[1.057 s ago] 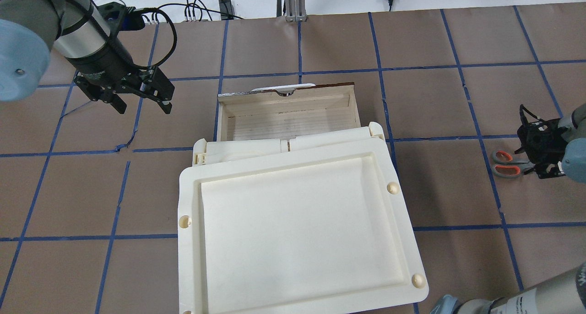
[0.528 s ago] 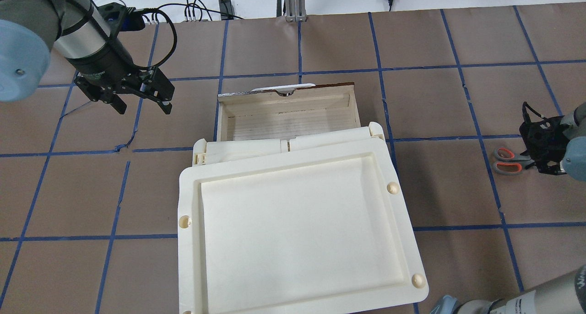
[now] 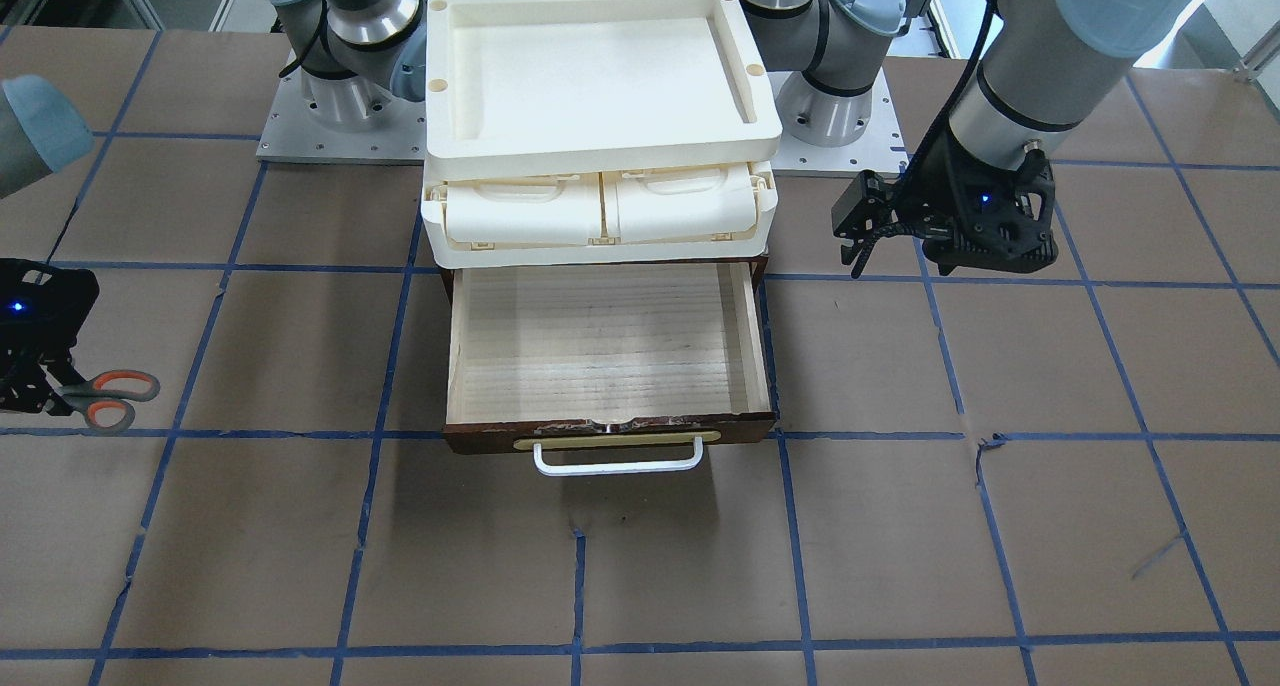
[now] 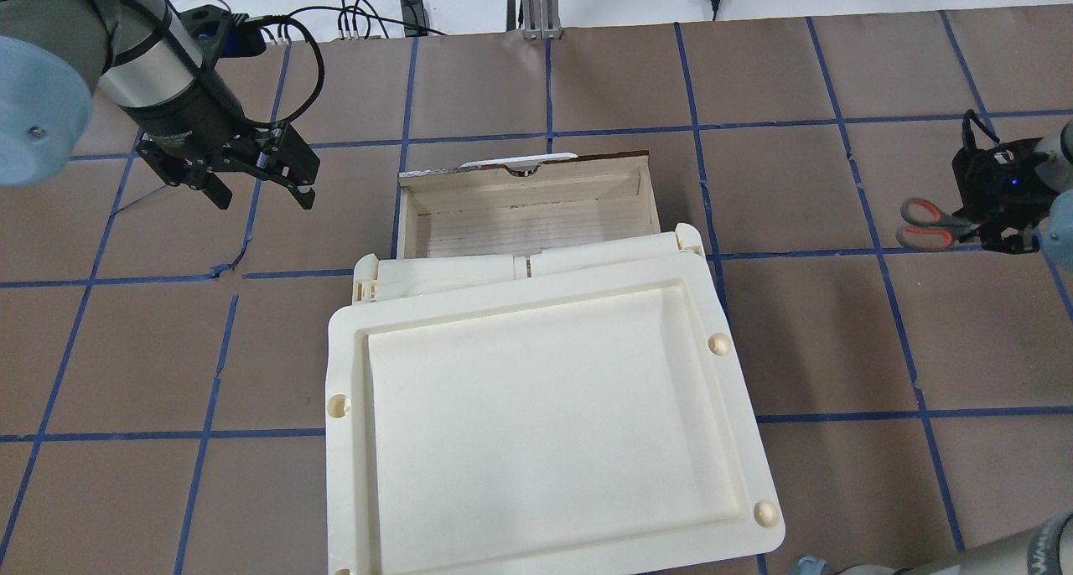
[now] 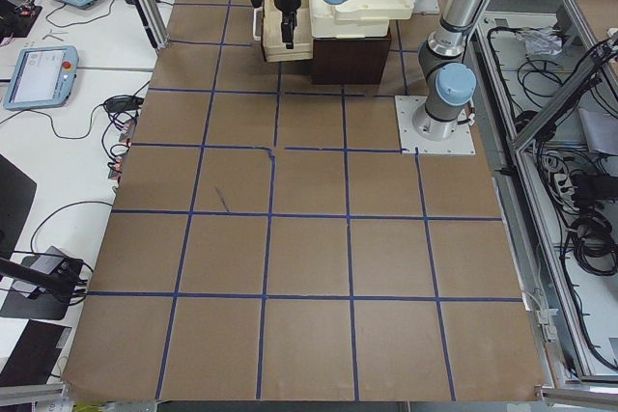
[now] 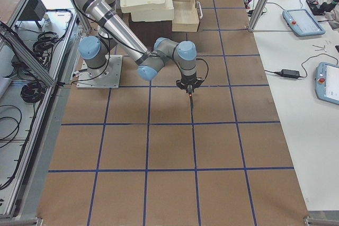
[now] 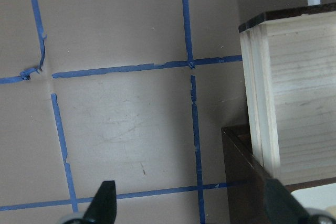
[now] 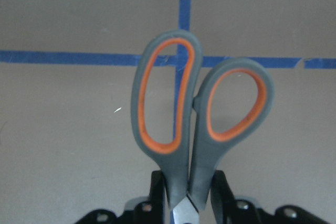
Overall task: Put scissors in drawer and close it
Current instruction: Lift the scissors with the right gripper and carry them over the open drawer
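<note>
Over on the robot's right, the scissors point(image 4: 926, 223) now sit farther out from the robot than a second ago, and the right arm point(image 4: 1058, 223) has gone with them. The left arm point(image 4: 159, 80) is where it was.

The right fingers point(image 8: 157, 192) are pinched tight on the scissors just past the pivot. The blades are buried between them and the two grey, orange-lined loops stick straight out in the wrist view. From the right-hand side camera the scissors hang below the wrist with the loops downward. They look clear of the surface point(image 3: 900, 546), though I can't be certain from where I stand. They are well apart from the drawer point(image 3: 745, 336), away to the robot's right of it.

The drawer is pulled out toward the operators' side. Its pale wood floor is showing, and the chipped dark front with its white bar handle point(image 3: 618, 463) faces outward. Above it are two cream compartments point(image 3: 525, 211) side by side, and a cream tray point(image 3: 600, 141) rests on top of them.

The left fingers point(image 4: 303, 191) are spread wide with nothing between them. They hover over the taped brown paper just beside the drawer's side on the robot's left. That wrist camera catches the drawer's wooden side wall and a bit of the handle.
</note>
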Available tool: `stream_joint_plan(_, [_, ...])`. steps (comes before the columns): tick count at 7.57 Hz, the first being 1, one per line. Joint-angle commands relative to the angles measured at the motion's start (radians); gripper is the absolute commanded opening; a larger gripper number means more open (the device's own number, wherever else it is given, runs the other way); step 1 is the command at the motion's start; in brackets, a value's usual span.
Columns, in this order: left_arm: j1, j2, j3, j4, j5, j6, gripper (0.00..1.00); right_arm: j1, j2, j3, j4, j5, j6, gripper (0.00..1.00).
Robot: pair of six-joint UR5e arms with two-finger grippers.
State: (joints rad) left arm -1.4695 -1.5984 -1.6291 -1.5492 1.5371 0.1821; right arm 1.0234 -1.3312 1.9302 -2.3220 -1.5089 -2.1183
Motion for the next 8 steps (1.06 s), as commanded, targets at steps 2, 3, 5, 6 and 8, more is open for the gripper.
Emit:
stream_joint_plan(2, [0.0,0.0,0.0,0.001,0.0,0.0,1.0,0.238,-0.04,-0.248,0.305,0.016,0.278,0.0])
stream_joint_plan(3, [0.0,0.0,0.0,0.0,0.0,0.0,1.0,0.31,-0.03,-0.331,0.4,0.03,0.382,0.0])
stream_joint_plan(5, [-0.002,0.0,0.0,0.001,0.0,-0.001,1.0,0.464,-0.019,-0.395,0.449,0.093,0.548,0.0])
stream_joint_plan(6, [0.0,0.0,0.0,0.003,0.0,-0.001,1.0,0.542,-0.017,-0.418,0.446,0.125,0.658,0.0])
stream_joint_plan(8, [0.0,0.0,0.0,0.004,0.0,-0.001,1.0,0.689,0.021,-0.459,0.435,0.105,0.811,0.0])
